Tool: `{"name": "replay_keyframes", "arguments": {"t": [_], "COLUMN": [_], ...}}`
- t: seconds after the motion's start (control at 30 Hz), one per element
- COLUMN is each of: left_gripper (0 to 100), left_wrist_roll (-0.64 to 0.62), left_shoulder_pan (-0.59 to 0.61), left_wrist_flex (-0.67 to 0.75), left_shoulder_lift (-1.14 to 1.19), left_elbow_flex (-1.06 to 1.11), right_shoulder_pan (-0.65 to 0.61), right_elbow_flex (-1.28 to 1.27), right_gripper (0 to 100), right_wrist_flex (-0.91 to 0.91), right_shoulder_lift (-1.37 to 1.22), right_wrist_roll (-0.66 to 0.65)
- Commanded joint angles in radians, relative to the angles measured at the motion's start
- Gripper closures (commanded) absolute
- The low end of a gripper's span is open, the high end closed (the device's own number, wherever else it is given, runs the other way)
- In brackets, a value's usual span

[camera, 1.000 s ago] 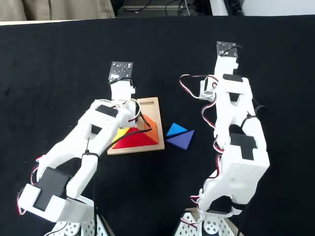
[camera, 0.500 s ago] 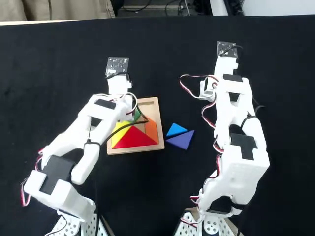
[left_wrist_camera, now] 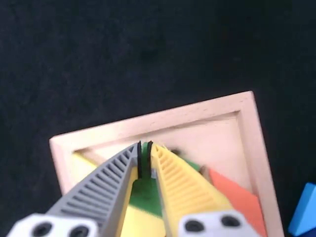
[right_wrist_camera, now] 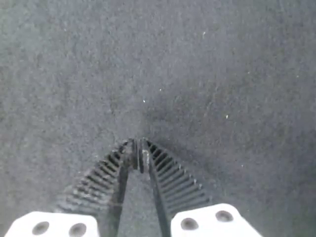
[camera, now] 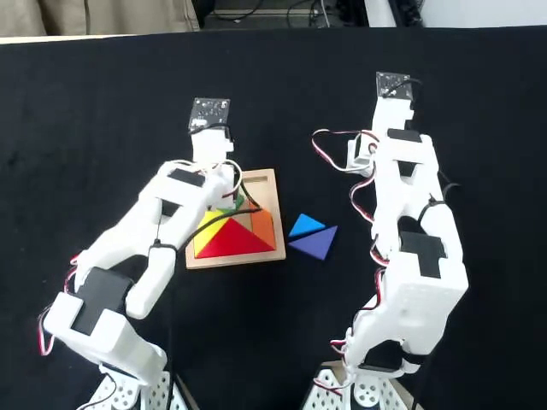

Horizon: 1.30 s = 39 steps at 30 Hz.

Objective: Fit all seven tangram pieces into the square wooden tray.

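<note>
Matte black cloth over a wide table (camera: 85,102), flat and smooth, reaching almost to the top of the high view. Along its far left edge, a thin pale strip (camera: 51,37). Beyond that, folds of beige fabric (camera: 111,13) at the far left, a tangle of black cables (camera: 273,10) near the middle, a plain white surface (camera: 487,10) at the far right. Close up, tiny pale specks of lint (right_wrist_camera: 204,33) on the cloth. Soft, even light overall.
</note>
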State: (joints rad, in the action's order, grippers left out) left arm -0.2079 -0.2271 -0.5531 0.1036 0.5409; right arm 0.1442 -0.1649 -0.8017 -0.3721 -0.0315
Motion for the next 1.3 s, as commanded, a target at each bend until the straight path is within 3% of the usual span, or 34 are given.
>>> {"name": "replay_keyframes", "arguments": {"t": [0.0, 0.07, 0.17, 0.5, 0.87, 0.93, 1.1, 1.27], "left_gripper": [94, 94, 94, 94, 94, 94, 94, 94], "left_wrist_roll": [0.009, 0.011, 0.011, 0.003, 0.005, 0.003, 0.003, 0.008], "left_shoulder_pan": [0.064, 0.077, 0.076, -0.004, 0.002, -0.002, -0.008, -0.062], "left_wrist_flex": [-0.242, -0.304, -0.249, -0.218, -0.258, -0.198, 0.101, 0.072], "left_shoulder_lift": [-0.158, -0.204, -0.19, 0.066, -0.037, -0.064, -0.029, 0.038], "left_elbow_flex": [-0.101, -0.096, -0.039, -0.151, -0.147, -0.124, -0.047, -0.13], "right_shoulder_pan": [-0.003, -0.003, -0.005, -0.003, -0.005, -0.005, -0.006, -0.006], "right_elbow_flex": [0.024, 0.024, 0.024, 0.024, 0.024, 0.024, 0.024, 0.024], "right_gripper": [98.7, 98.7, 98.7, 98.7, 98.7, 98.7, 98.7, 98.7], "right_wrist_flex": [0.017, 0.018, 0.018, 0.015, 0.015, 0.017, 0.018, 0.02], "right_shoulder_lift": [0.01, 0.01, 0.01, 0.01, 0.015, 0.013, 0.012, 0.012], "right_wrist_roll": [0.005, 0.005, 0.005, 0.005, 0.005, 0.005, 0.005, 0.005]}}
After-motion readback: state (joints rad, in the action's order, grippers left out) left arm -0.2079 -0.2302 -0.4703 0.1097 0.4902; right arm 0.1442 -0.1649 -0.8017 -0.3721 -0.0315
